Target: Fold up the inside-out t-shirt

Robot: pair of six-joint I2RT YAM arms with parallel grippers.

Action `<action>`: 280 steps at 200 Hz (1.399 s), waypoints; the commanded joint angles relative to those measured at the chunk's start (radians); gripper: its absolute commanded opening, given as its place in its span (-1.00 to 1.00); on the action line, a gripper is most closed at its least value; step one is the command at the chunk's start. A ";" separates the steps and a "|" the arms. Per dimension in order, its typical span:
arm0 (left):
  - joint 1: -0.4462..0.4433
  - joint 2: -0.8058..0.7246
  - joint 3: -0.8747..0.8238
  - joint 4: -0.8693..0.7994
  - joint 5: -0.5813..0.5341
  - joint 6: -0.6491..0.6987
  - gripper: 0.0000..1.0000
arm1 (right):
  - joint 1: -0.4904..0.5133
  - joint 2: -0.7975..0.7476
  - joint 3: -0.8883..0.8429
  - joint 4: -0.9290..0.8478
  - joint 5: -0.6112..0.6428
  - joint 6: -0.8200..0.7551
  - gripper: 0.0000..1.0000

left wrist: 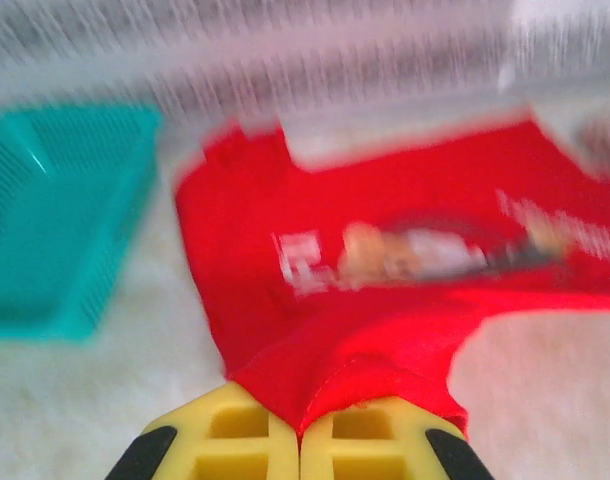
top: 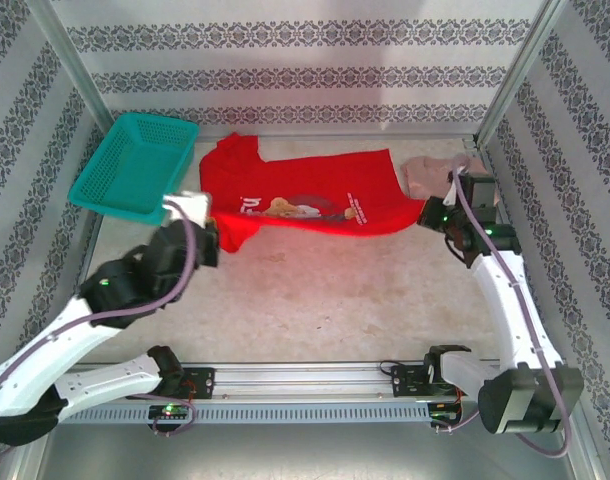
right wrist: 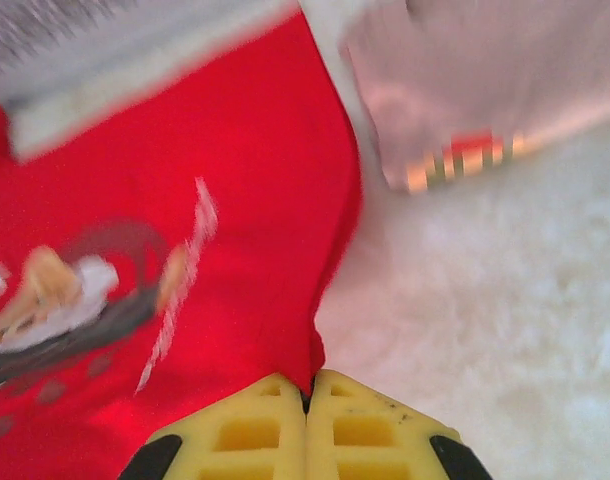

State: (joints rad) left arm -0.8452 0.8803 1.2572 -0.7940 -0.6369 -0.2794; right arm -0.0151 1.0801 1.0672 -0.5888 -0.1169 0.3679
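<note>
t-shirt (top: 315,185): red, held up by both grippers over the far half of the surface (top: 335,300), between basket (top: 135,165) and pink shirt (top: 435,175)
left end effector (left wrist: 300,425): clamped on the t-shirt's near left corner
right end effector (right wrist: 307,390): clamped on its right edge

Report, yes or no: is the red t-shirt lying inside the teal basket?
No, the red t-shirt is held up off the table beside the teal basket, outside it.
</note>
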 commanded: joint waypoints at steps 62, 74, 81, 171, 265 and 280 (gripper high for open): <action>0.018 0.202 0.916 -0.069 -0.027 0.578 -1.00 | 0.018 -0.232 0.580 -0.274 0.054 -0.049 -1.00; 0.018 0.262 1.037 -0.108 -0.030 0.609 -1.00 | 0.018 -0.235 0.664 -0.309 0.040 -0.052 -1.00; 0.018 0.281 1.073 -0.091 -0.034 0.642 -1.00 | 0.018 -0.236 0.706 -0.325 0.032 -0.052 -1.00; 0.556 0.661 1.097 -0.092 0.291 0.518 -1.00 | 0.023 -0.047 0.546 -0.106 0.067 -0.092 -1.00; 0.772 1.844 1.689 0.092 0.595 0.360 -0.04 | 0.102 1.236 1.011 0.234 0.147 -0.072 -0.27; 0.772 1.816 1.591 0.186 0.605 0.327 0.42 | 0.104 1.306 1.138 0.116 0.132 -0.101 -0.15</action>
State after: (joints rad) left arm -0.0765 2.7525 2.8212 -0.7067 -0.0940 0.1265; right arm 0.0814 2.3352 1.9823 -0.3550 0.0105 0.2821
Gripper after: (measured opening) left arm 0.547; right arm 0.367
